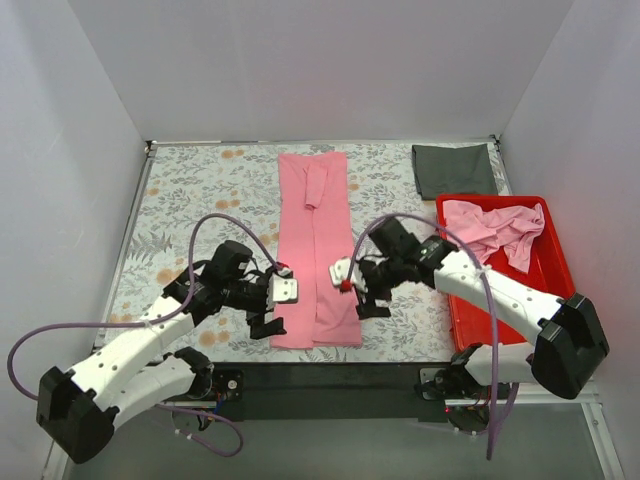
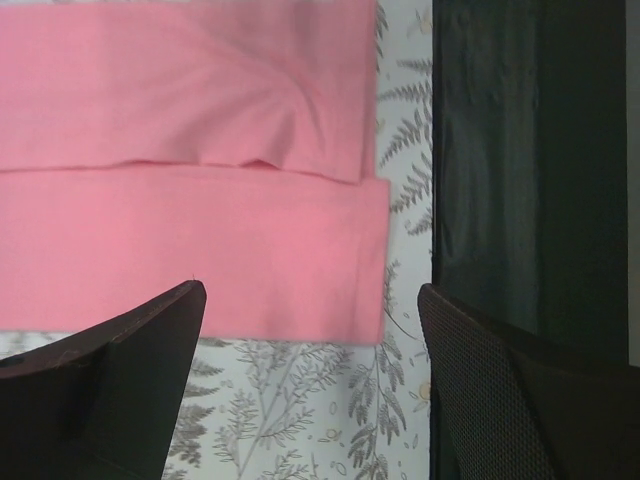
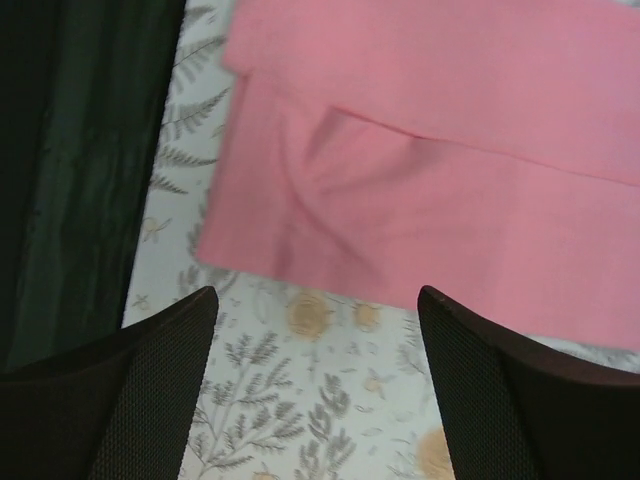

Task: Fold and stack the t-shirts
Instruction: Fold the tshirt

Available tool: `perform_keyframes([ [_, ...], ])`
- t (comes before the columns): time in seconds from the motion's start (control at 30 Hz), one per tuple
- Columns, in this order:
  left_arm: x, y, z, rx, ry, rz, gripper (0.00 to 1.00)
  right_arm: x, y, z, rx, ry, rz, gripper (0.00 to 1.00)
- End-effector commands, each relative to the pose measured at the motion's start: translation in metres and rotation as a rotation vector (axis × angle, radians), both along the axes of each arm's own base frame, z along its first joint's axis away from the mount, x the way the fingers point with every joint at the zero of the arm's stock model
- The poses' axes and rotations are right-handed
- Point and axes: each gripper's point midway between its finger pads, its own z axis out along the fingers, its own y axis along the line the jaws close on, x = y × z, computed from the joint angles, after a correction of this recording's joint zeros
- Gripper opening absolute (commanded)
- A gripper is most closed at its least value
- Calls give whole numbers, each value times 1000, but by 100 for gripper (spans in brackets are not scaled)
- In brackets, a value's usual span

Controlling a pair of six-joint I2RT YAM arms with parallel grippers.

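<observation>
A pink t-shirt (image 1: 315,250) lies in the middle of the table, folded lengthwise into a long narrow strip with its sides turned in. A second pink t-shirt (image 1: 495,228) lies crumpled in the red bin (image 1: 556,262) at the right. My left gripper (image 1: 268,325) is open and empty beside the strip's near left corner (image 2: 330,290). My right gripper (image 1: 372,302) is open and empty beside the strip's near right corner (image 3: 300,215). Both hover well above the fabric.
A folded dark grey cloth (image 1: 454,168) lies at the far right corner of the floral tablecloth (image 1: 190,200). The black front edge of the table (image 1: 330,375) runs just in front of the strip's near end.
</observation>
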Motion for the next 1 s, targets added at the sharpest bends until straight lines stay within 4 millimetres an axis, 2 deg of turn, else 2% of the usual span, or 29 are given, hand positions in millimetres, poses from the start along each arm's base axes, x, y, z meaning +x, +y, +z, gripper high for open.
perform_keyframes([
  [0.0, -18, 7, -34, 46, 23, -114, 86, -17, 8, -17, 9, -145, 109, 84],
  [0.1, -16, 6, -45, 41, -29, -145, 84, -33, 14, -40, -20, -178, 163, 77],
  [0.13, -19, 10, -56, 60, -46, -161, 82, -40, 17, -46, -29, -181, 180, 71],
  [0.17, -18, 11, -61, 65, -65, -168, 80, -39, 22, -48, -11, -199, 179, 69],
  [0.23, -21, 18, -75, 91, -92, -180, 70, -47, 20, -63, -32, -199, 187, 65],
  [0.4, -26, 20, -86, 100, -127, -197, 55, -59, 27, -76, -21, -195, 181, 52],
  [0.43, -27, 20, -88, 102, -126, -197, 54, -64, 25, -82, -35, -192, 187, 51],
  [0.67, -34, 17, -99, 112, -111, -210, 44, -67, 20, -101, -80, -177, 138, 49],
  [0.97, -39, 19, -113, 142, -119, -235, 41, -69, 7, -119, -125, -185, 137, 45],
])
